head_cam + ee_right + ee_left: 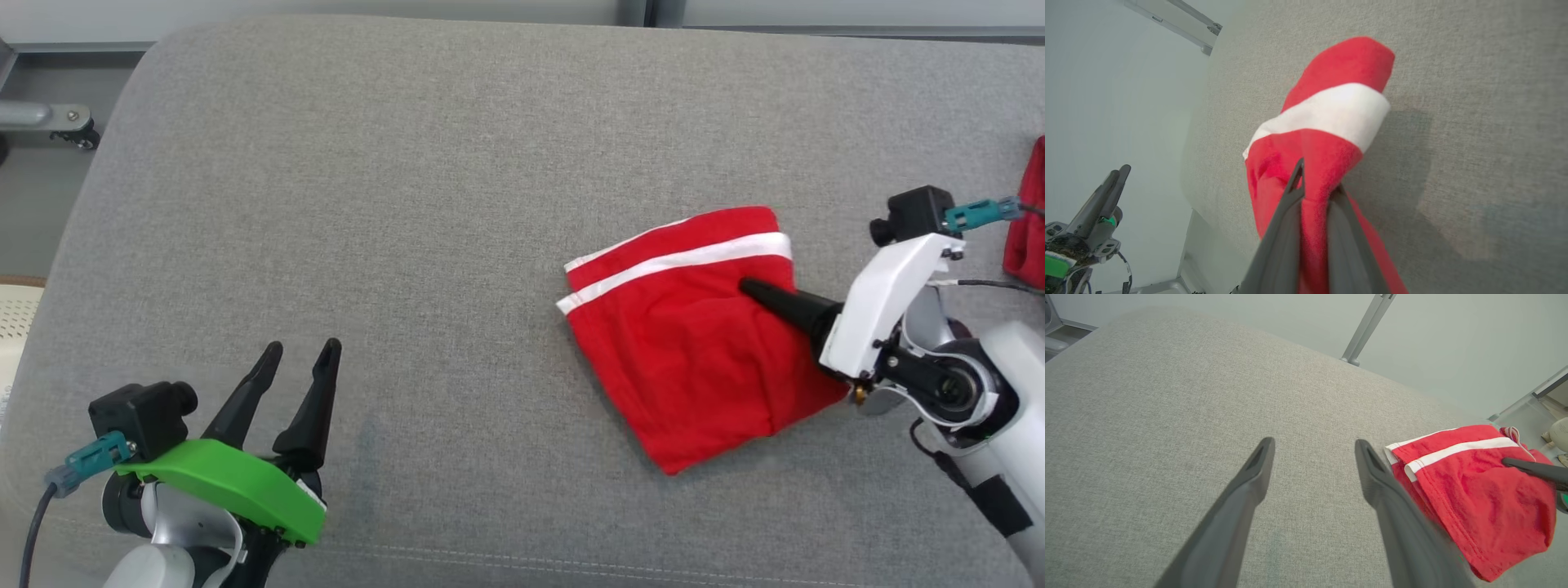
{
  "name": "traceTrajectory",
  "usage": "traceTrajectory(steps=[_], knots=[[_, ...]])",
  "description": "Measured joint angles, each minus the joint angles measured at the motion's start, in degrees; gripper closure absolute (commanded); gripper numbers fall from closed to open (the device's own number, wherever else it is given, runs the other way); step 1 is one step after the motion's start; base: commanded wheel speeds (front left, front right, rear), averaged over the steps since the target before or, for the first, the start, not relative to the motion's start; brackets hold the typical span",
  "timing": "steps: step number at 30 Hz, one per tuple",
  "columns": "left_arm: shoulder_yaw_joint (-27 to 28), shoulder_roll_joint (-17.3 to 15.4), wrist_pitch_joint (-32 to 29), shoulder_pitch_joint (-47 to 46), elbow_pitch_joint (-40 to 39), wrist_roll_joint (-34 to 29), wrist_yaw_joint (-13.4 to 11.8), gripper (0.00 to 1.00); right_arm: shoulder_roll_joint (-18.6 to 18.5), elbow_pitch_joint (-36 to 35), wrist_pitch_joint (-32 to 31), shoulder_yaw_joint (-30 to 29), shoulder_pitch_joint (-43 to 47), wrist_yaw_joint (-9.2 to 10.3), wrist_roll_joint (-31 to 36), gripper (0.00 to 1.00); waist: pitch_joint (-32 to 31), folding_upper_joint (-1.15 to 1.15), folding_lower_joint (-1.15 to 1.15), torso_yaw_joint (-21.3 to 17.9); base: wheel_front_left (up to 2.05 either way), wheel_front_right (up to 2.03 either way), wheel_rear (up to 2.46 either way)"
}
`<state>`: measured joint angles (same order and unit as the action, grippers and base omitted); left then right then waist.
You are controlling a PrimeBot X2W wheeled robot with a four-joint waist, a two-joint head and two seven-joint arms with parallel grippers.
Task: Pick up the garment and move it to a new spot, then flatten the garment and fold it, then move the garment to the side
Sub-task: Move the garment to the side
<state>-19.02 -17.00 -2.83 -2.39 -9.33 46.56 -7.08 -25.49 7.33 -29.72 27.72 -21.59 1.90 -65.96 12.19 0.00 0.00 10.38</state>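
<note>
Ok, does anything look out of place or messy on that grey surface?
Nothing spilled or damaged. The folded red garment with white stripes lies askew on the grey fabric surface, its striped layers slightly offset at one corner, with the right gripper shut on it. A second red cloth sits at the right edge.

Bright, even light; soft shadows.

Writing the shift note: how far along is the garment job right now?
Done: the red garment looks folded into a compact stack on the grey surface. In hand: the right gripper is shut on its fabric; the left gripper is open, apart. Left: moving it aside.
</note>
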Motion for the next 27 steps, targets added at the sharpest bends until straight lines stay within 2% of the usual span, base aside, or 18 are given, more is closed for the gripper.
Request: traceTrajectory(steps=[5,7,9,15,23,27], knots=[[0.00,-0.82,-0.76,0.20,-1.79,-0.34,0.00,0.00,-6.53,1.90,-0.11,-3.48,-0.11,2.82,2.07,1.00,1.72,0.00,0.00,-0.92,0.00,0.00,0.00],[0.27,-1.30,-1.19,0.15,-2.61,-0.88,0.00,0.00,-9.75,2.54,-0.38,-4.71,-0.56,2.92,3.59,1.00,2.64,0.00,0.00,-1.35,0.00,0.00,0.00],[0.67,-2.02,-1.48,0.07,-3.20,-1.24,0.00,0.00,-12.44,2.82,-0.86,-5.72,-1.98,3.82,5.01,1.00,3.66,0.00,0.00,-1.82,0.00,0.00,0.00],[0.84,-2.50,-2.76,-0.57,-5.19,-1.66,0.00,0.00,-15.90,2.98,-0.85,-9.23,-8.09,4.32,6.99,1.00,6.44,0.00,0.00,-3.35,0.00,0.00,0.00],[1.22,-2.27,-2.61,-4.55,-8.15,-3.44,0.00,0.00,-16.18,2.99,-0.81,-11.62,-13.24,4.68,7.24,1.00,10.46,0.00,0.00,-6.39,0.00,0.00,0.00],[1.51,-2.30,-1.98,-5.65,-8.86,-5.43,0.00,0.00,-17.81,4.77,-0.55,-13.71,-13.33,4.78,7.36,1.00,12.06,0.00,0.00,-7.37,0.00,0.00,0.00]])
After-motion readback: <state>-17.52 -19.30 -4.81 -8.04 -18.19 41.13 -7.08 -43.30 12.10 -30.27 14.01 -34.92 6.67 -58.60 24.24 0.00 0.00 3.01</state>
